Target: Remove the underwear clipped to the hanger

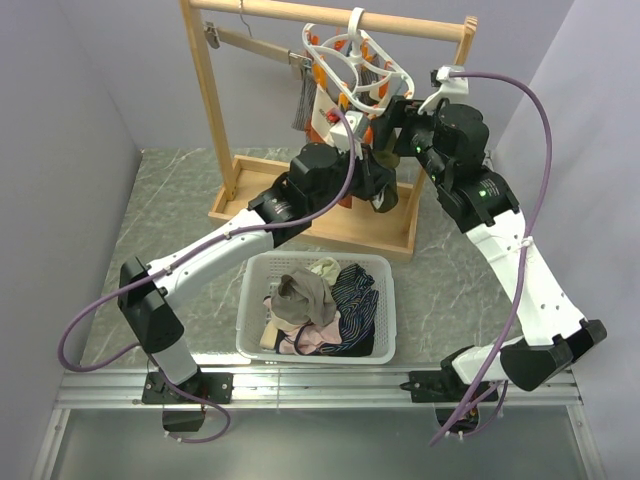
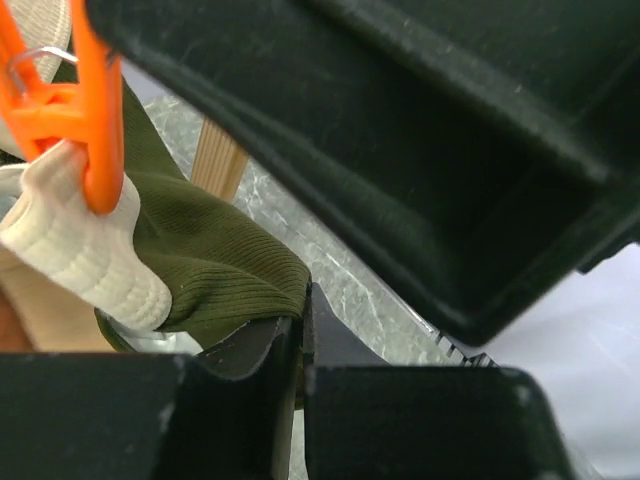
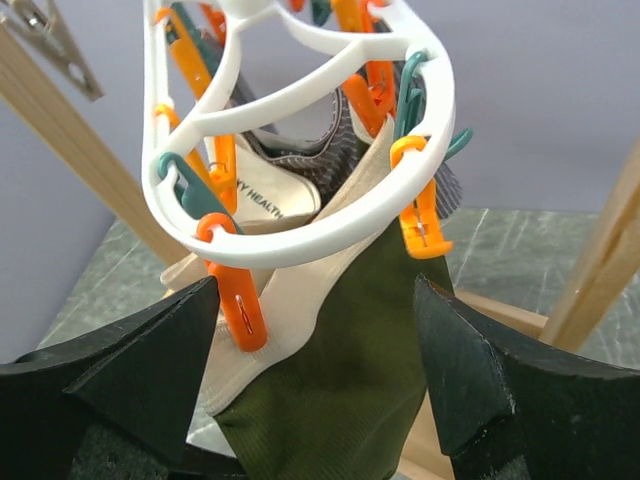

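Left gripper [image 2: 303,335]: clenched on the hem of the olive underwear [image 2: 220,270], presumably to tug it from its orange peg [image 2: 98,120]. Right gripper [image 3: 315,300]: released, jaws flanking the olive underwear near the counter's far edge, likely to steady it.

Hanger [image 1: 352,40] hooked on wood rack [image 1: 213,120]; basket [image 1: 300,257] w/ clothes [image 1: 320,300] in front.

Right wrist view: I read one marking only. Dark printed capitals, "Y HEALTH", stand on the band of the cream underwear [image 3: 272,200]. The wording is partial, since whatever comes before the "Y" is hidden at its left end. I find no other text, number or sign that I can read in my left wrist view or the top view.
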Robot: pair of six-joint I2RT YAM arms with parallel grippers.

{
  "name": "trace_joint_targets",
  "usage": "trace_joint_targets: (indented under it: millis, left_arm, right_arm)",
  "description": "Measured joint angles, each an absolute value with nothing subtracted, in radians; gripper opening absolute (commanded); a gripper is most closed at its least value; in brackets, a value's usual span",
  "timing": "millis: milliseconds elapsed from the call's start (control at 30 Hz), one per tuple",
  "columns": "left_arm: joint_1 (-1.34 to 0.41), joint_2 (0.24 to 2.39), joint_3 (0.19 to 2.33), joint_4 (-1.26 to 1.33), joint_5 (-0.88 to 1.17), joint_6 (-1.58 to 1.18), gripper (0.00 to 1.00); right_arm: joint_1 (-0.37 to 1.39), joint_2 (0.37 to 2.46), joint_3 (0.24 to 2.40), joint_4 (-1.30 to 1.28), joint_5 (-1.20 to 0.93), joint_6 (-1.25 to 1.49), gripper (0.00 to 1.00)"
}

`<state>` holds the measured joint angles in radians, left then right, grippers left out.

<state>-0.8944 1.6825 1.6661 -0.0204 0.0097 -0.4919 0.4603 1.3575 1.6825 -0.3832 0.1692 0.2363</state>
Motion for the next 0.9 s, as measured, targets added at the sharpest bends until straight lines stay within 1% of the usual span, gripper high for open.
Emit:
trace_joint_targets:
  millis: [200,300,400,600,733,900]
  left_arm:
    - [-0.894,1.673,1.662,-0.02,0.009,-0.493,0.1]
    - [-0.894,1.657,1.647,-0.021,0.009,-0.495,0.13]
    - [-0.894,1.638,1.631,-0.023,0.009,-0.496,0.14]
    - [-0.896,1.633,1.641,-0.063,-0.038,-0.514,0.08]
    - [-0.89,1.657,1.703,-0.13,-0.072,-0.529,0.06]
    - [-0.878,1.703,1.824,-0.21,-0.095,-0.55,0.06]
  right_arm:
    - [0.46,1.356,1.68,-0.382,0.103,0.246,0.84]
    - [0.46,1.329,1.646,-0.358,0.085,0.266,0.84]
    - [0.461,1.237,1.531,-0.336,0.107,0.284,0.87]
    - [0.461,0.913,1.187,-0.228,0.19,0.282,0.89]
    - [0.462,0.81,1.147,-0.234,0.185,0.247,0.89]
    - [0.462,0.785,1.082,-0.211,0.122,0.209,0.89]
